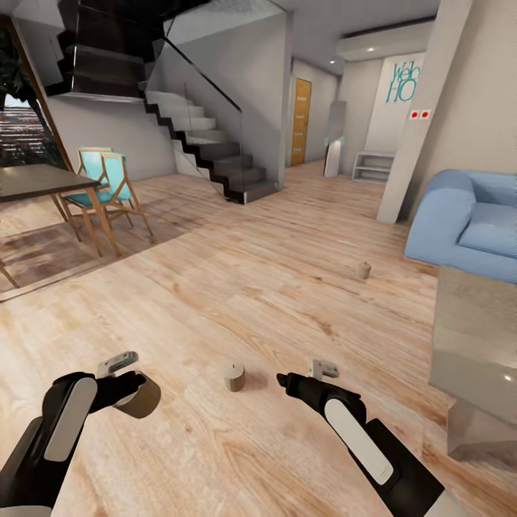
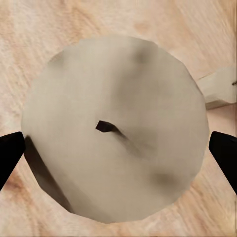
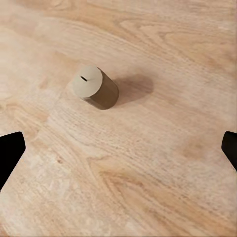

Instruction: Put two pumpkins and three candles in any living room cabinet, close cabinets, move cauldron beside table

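Three candles show in the head view. One candle (image 1: 140,398) sits in the left end effector (image 1: 133,388), clenched on its sides; in the left wrist view its pale top (image 2: 113,128) with the small dark wick lies between the two dark fingertips (image 2: 10,153). A second candle (image 1: 233,375) stands upright on the wooden floor (image 1: 237,287) between the two arms, just beside the right end effector (image 1: 287,380). The right wrist view has this same candle (image 3: 95,88) ahead of the spread fingertips (image 3: 10,150), apart from them, so the right end effector is released and holds nothing. A third candle (image 1: 364,270) stands farther off on the floor, toward the blue sofa (image 1: 467,222) and near the corner of the grey bench (image 1: 474,337).

These candles look short, stiff and light, with smooth round sides that could slip or roll if nudged off upright. The safest hold is probably across the middle of the body, pinching opposite sides squarely, not the top edge or the wick.

Count: three candles, one held and two on the floor. To the left stand a dark dining table (image 1: 36,179) and two blue-seated chairs (image 1: 108,183).
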You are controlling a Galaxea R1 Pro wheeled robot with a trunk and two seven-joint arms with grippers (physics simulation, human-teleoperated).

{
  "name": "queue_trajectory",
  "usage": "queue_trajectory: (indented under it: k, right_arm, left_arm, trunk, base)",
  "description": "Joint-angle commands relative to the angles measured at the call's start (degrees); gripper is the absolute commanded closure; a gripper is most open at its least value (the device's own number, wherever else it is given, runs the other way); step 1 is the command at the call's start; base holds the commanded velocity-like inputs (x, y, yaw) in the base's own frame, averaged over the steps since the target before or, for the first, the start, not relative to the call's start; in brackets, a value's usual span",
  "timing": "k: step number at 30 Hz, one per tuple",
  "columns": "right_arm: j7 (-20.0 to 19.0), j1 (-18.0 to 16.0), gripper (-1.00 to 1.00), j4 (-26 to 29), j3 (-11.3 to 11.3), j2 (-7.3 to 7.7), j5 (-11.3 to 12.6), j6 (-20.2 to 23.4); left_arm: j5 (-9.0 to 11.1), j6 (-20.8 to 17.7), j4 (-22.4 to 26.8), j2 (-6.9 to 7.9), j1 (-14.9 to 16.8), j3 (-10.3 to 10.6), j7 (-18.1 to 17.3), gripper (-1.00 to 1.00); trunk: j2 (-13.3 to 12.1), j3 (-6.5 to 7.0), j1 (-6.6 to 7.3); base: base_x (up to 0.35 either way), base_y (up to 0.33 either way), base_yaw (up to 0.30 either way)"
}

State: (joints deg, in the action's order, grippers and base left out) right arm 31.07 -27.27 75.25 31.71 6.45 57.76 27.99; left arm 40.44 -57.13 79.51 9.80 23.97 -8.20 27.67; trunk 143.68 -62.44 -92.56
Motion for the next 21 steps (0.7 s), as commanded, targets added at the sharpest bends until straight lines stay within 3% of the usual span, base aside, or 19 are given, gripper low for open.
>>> queue_trajectory:
  k: [1, 5, 9, 14, 21]
  right_arm:
    - [0.6, -0.1, -1.0, 0.1, 0.1, 0.05, 0.5, 0.0]
    - [3.3, -0.1, -1.0, 0.2, 0.1, -0.11, 0.6, -0.1]
    - [7.7, -0.1, -1.0, 0.1, 0.1, -1.85, 0.5, -0.5]
    - [8.5, -0.1, -1.0, 0.0, 0.1, -2.5, 0.6, -0.2]
    - [8.8, -0.1, -1.0, -0.7, 0.2, -4.24, 0.6, -0.1]
  left_arm:
    - [0.6, -0.2, 0.0, 0.02, 0.0, 0.0, 0.5, 1.0]
    - [0.7, -0.2, -0.3, 0.1, 0.0, 0.1, 0.5, 1.0]
    - [0.7, -0.2, -0.4, 0.17, 0.0, 0.1, 0.5, 1.0]
    - [0.6, -0.2, -0.5, 0.18, 0.0, 0.6, 0.5, 1.0]
    - [0.5, -0.2, -0.4, 0.22, 0.0, 2.2, 0.5, 1.0]
  trunk:
    - [0.0, 0.17, 0.03]
    - [0.0, 1.1, 0.14]
    - [-0.1, 2.04, 0.24]
    - [-0.2, 3.15, 0.37]
    - [-0.2, 3.15, 0.37]
  base:
    - [0.0, 0.0, 0.0]
    - [0.0, 0.0, 0.071]
    - [0.0, 0.0, 0.248]
    - [0.0, 0.0, 0.286]
    - [0.0, 0.0, 0.293]
